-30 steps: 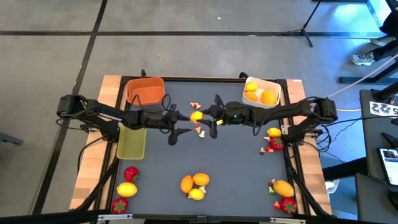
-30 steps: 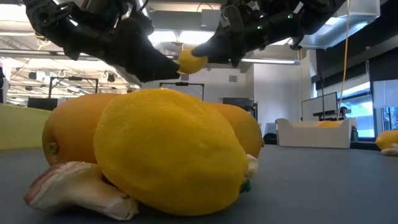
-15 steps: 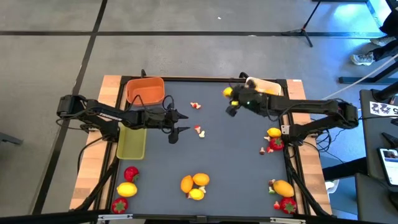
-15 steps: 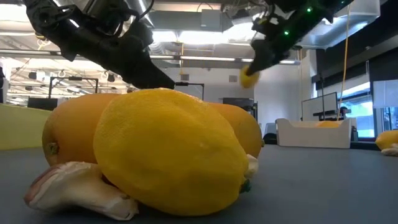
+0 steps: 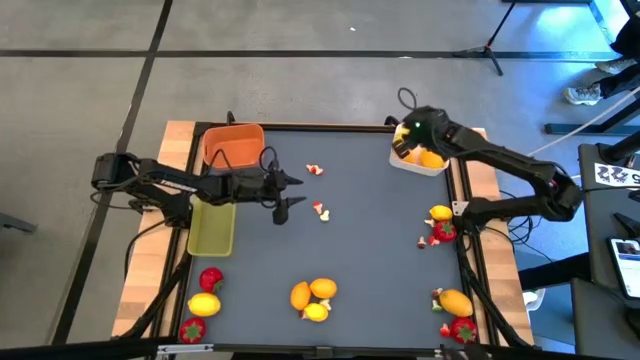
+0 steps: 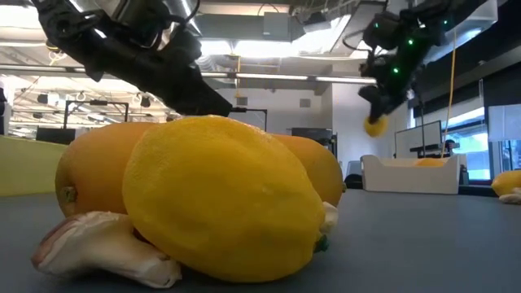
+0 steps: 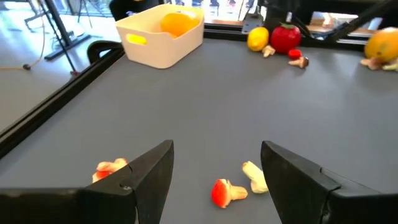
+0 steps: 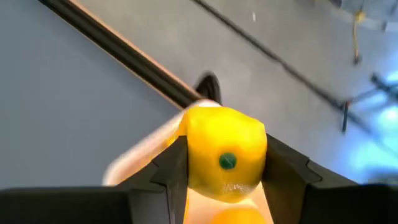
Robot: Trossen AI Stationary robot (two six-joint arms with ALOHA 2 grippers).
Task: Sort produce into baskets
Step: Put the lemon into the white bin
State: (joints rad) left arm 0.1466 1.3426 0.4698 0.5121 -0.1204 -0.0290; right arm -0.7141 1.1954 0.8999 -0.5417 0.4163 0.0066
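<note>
My right gripper (image 5: 405,140) is shut on a yellow lemon (image 8: 225,154) and holds it over the white basket (image 5: 428,160) at the table's far right. In the low view the lemon (image 6: 375,126) hangs above that basket (image 6: 411,173). An orange fruit (image 5: 431,156) lies in the basket. My left gripper (image 5: 284,196) stands open and holds nothing, left of the table's middle. Small pale-and-red bits (image 7: 224,191) lie on the table just ahead of its fingers. The orange basket (image 5: 233,145) and the yellow-green basket (image 5: 212,228) stand at the left. My right gripper pinches the lemon between its two fingers (image 8: 173,169), one on each opposite side (image 8: 194,163). The lemon's end with the green dot faces back toward the wrist. The fingers slant down from above. The lemon is lifted clear, above the white basket.
A lemon and two oranges (image 5: 315,296) lie near the front middle. Strawberries and a lemon (image 5: 204,304) lie at the front left. More fruit lies along the right edge (image 5: 441,222) and at the front right (image 5: 456,303). Small bits (image 5: 314,169) lie near the middle.
My right gripper has carried the lemon from the table's middle toward the far right corner, turning, until it is above the white basket. It has kept its hold throughout.
</note>
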